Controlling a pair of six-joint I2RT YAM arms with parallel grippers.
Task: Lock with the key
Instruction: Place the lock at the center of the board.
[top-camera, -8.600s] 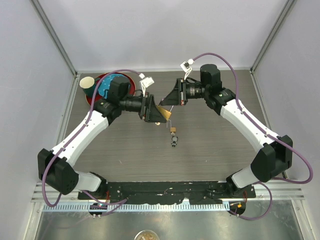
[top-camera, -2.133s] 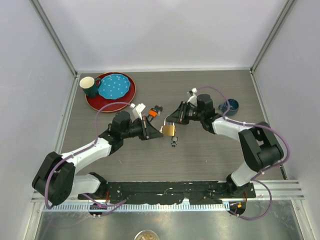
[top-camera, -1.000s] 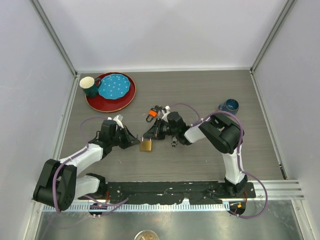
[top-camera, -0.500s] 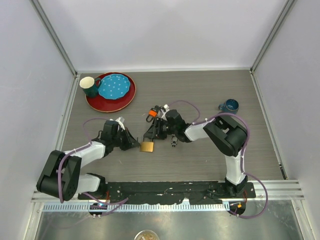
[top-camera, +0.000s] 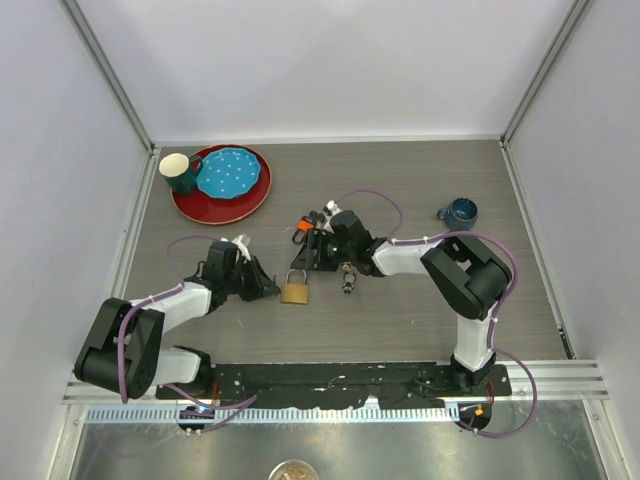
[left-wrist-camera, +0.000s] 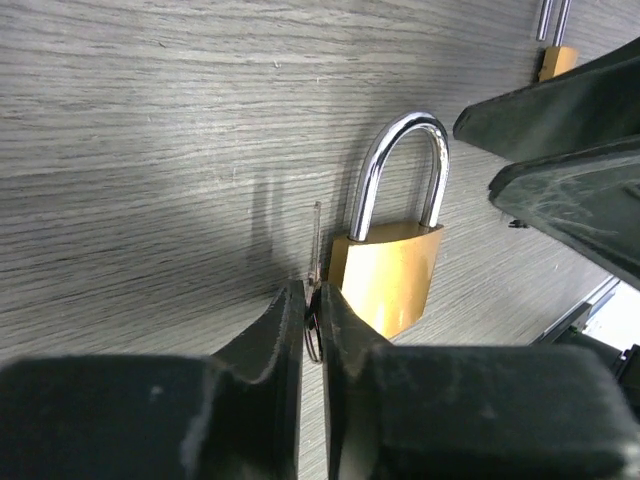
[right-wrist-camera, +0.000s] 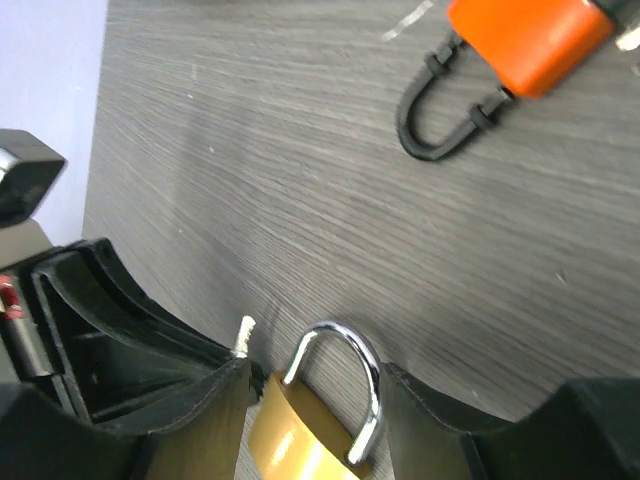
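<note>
The brass padlock (top-camera: 294, 291) lies flat on the table (top-camera: 420, 320) with both legs of its silver shackle meeting the body. The key (left-wrist-camera: 315, 250) is just beside it on the left, its ring pinched between the nearly closed fingers of the left gripper (left-wrist-camera: 310, 298). The right gripper (right-wrist-camera: 315, 378) sits just behind the padlock, jaws spread to either side of the shackle. Farther from the padlock lie an orange lock (right-wrist-camera: 528, 38) behind it, a dark blue cup (top-camera: 460, 212) well to its right, and, far back-left, a blue dotted plate (top-camera: 228, 172) on a red plate (top-camera: 215, 208) with a teal cup (top-camera: 178, 172) at the rim.
</note>
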